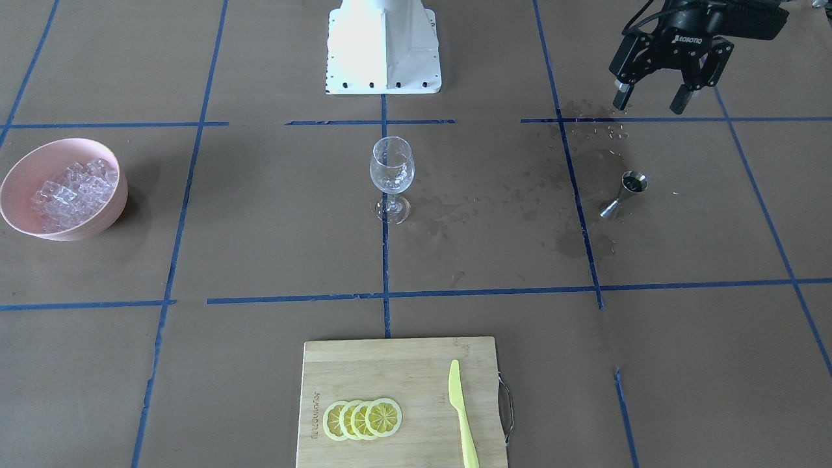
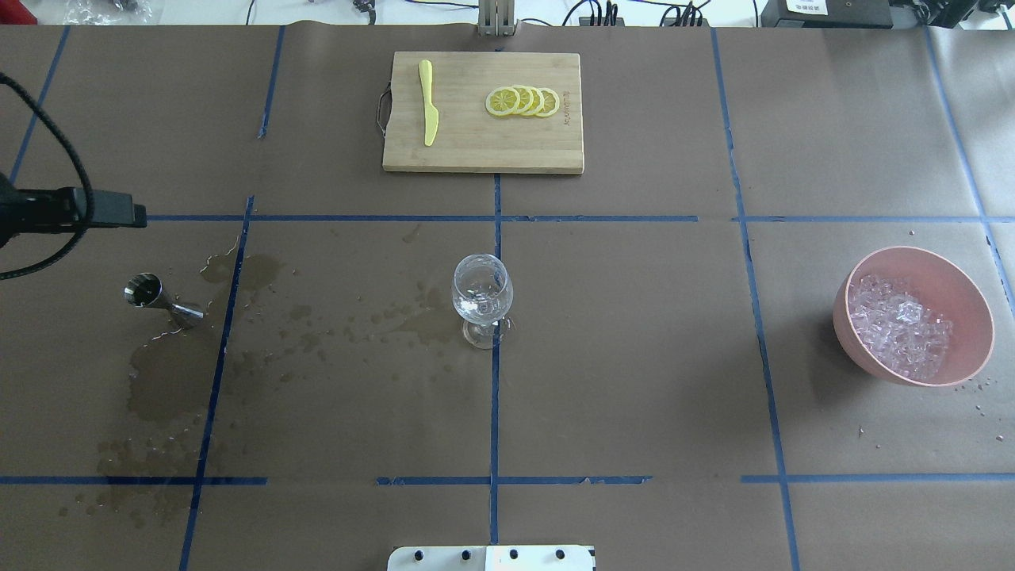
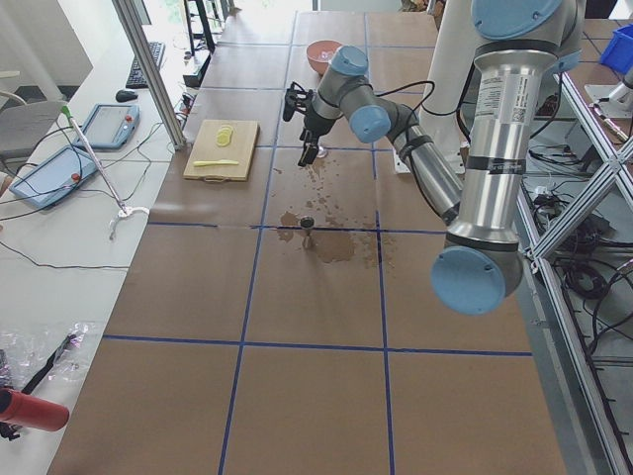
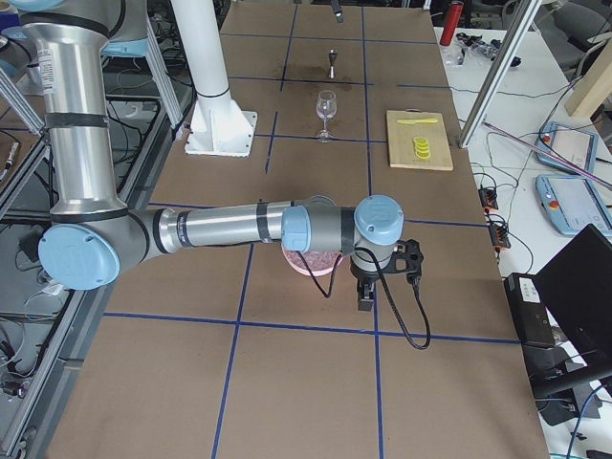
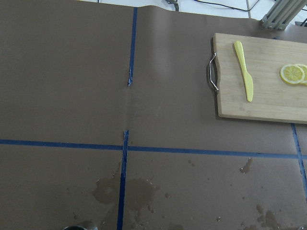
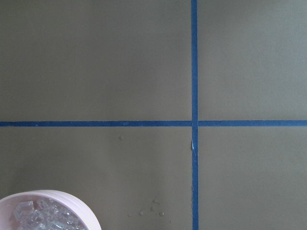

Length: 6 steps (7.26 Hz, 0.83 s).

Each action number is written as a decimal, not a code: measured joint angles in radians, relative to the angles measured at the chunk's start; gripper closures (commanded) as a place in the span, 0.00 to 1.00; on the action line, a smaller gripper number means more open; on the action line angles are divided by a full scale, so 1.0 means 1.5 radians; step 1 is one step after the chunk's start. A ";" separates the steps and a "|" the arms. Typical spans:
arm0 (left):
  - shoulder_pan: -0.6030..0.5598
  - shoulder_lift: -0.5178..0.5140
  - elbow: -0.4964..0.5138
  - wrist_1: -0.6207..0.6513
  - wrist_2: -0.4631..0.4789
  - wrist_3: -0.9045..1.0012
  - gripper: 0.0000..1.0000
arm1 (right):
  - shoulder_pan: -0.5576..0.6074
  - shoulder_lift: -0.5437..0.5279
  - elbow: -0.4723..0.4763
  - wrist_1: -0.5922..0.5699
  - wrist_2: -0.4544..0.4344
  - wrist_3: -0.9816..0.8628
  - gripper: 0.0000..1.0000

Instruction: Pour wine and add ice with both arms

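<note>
A steel jigger [image 1: 625,192] stands on wet brown paper, its top cup dark inside; it also shows in the overhead view [image 2: 162,300]. My left gripper [image 1: 650,101] hangs open and empty high above the jigger. A clear wine glass [image 1: 392,179] stands upright at the table's middle. A pink bowl [image 2: 971,309] holds a heap of clear ice cubes [image 2: 900,325]. My right gripper [image 4: 366,292] hangs beside the bowl's outer side; it is open. The right wrist view shows the ice [image 6: 43,216] at its bottom left.
A bamboo cutting board [image 1: 390,364] with lemon slices [image 1: 363,419] and a yellow knife [image 1: 463,416] lies at the operators' edge. Wet stains [image 2: 262,317] spread between the jigger and the glass. The white robot base [image 1: 383,49] stands behind the glass.
</note>
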 measured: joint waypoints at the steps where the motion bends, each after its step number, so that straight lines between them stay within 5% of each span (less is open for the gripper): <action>1: 0.015 0.090 -0.011 -0.099 0.036 -0.007 0.00 | -0.006 0.001 0.004 0.000 0.000 0.001 0.00; 3: 0.071 0.206 -0.012 -0.228 0.141 -0.033 0.00 | -0.009 0.002 0.022 0.000 0.003 0.018 0.00; 6: 0.292 0.234 0.040 -0.254 0.400 -0.208 0.01 | -0.010 0.003 0.038 0.001 0.004 0.049 0.00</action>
